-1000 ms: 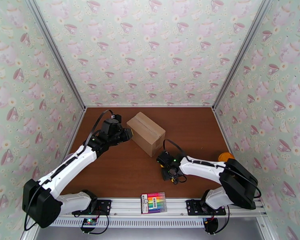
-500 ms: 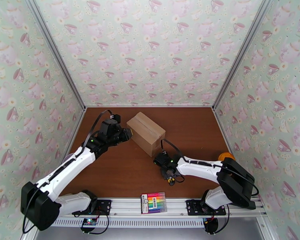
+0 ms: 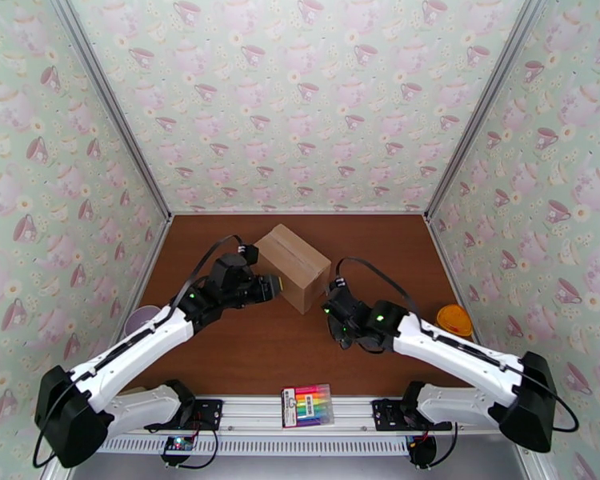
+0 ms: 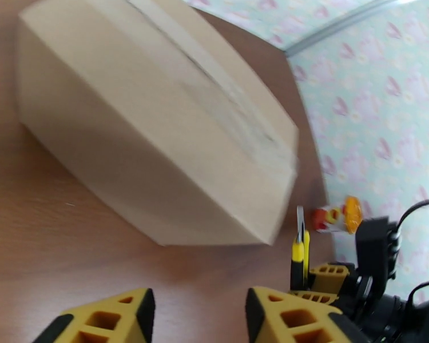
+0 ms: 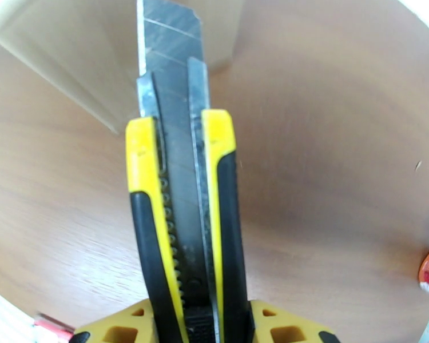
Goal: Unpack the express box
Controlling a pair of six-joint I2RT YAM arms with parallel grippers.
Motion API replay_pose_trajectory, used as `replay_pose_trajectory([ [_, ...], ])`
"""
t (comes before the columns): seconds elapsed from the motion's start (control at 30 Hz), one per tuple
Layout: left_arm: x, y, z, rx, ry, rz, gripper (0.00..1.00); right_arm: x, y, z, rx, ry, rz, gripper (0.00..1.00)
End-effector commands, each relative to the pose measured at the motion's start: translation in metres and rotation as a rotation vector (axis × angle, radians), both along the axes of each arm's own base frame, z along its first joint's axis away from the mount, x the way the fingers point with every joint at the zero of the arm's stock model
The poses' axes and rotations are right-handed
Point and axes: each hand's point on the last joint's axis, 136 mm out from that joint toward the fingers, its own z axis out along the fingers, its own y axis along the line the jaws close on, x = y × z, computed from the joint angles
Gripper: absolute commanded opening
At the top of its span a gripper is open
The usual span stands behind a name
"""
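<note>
Brown wood-grain tabletop (image 3: pixel 244 346), matte; boxed in on three sides by teacup-print wallpaper walls (image 3: pixel 300 98) with aluminium corner posts. Express box (image 3: pixel 292 266) mid-table toward the back, set diagonal, flaps shut, tape seam on top. Left gripper (image 4: pixel 200 315) just beside its left-hand face, jaws apart, nothing between. Right gripper (image 5: pixel 203 326) near the box's front corner, clamped on a yellow-black utility knife (image 5: pixel 180 195), blade out. Marker pack (image 3: pixel 307 405) on the front rail (image 3: pixel 252 414). Orange round item (image 3: pixel 454 320) by the right wall, possibly a lid.

Bright, even light; shadows soft; left wrist view motion-blurred, express box (image 4: pixel 157 127) smeared; 2 wrist views bulge at edges
</note>
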Motion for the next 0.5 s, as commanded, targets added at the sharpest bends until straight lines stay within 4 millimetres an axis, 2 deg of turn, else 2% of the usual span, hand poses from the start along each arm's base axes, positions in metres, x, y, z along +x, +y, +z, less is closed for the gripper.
replay_pose_trajectory([
  [0.0, -0.005, -0.027, 0.016, -0.108, -0.011, -0.050, 0.53, 0.005, 0.001, 0.028, 0.000, -0.062, 0.029, 0.20],
  [0.13, -0.009, -0.053, 0.029, -0.138, -0.031, -0.106, 0.53, 0.007, 0.011, 0.043, 0.002, -0.090, 0.064, 0.19],
  [0.2, -0.008, -0.063, 0.033, -0.149, -0.041, -0.124, 0.50, 0.010, 0.017, 0.049, 0.007, -0.102, 0.076, 0.19],
  [0.47, -0.003, -0.098, 0.045, -0.254, -0.068, -0.174, 0.46, 0.020, 0.032, 0.059, 0.018, -0.127, 0.101, 0.19],
])
